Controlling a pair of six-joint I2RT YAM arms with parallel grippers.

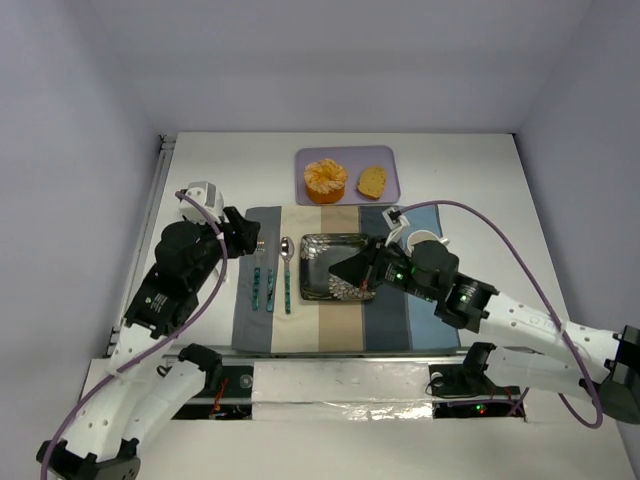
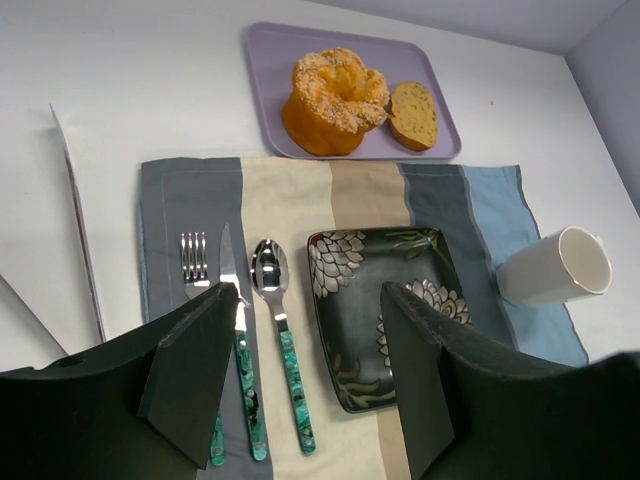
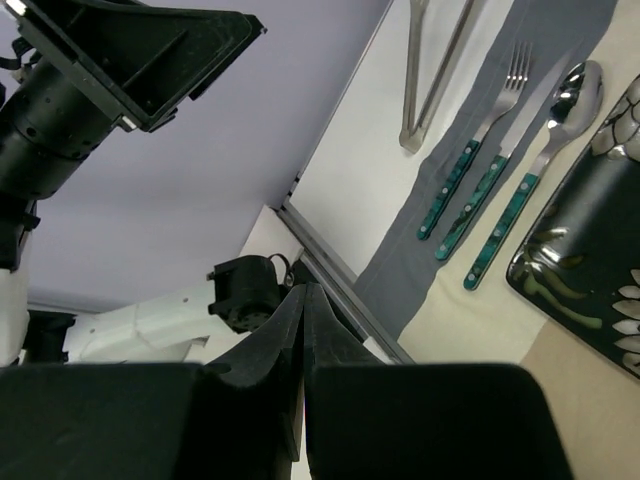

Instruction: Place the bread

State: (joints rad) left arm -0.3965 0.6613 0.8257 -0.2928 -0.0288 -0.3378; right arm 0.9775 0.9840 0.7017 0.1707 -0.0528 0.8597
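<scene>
The bread (image 1: 372, 182) (image 2: 413, 115) is a small golden slice with a brown crust, lying on the right half of the lilac tray (image 1: 388, 163) (image 2: 262, 60) at the back. My left gripper (image 1: 247, 235) (image 2: 310, 300) hangs open and empty above the cutlery, well short of the tray. My right gripper (image 1: 345, 268) (image 3: 303, 295) is shut with nothing between its fingers, hovering over the dark flowered plate (image 1: 318, 248) (image 2: 352, 330) (image 3: 590, 205).
A round ridged orange pastry (image 1: 326, 180) (image 2: 331, 100) shares the tray, left of the bread. A fork (image 2: 195, 262), knife (image 2: 230, 280) and spoon (image 2: 270, 280) lie on the striped placemat (image 1: 340, 330) (image 2: 290, 200). A white cup (image 1: 415, 238) (image 2: 557, 266) stands at its right edge.
</scene>
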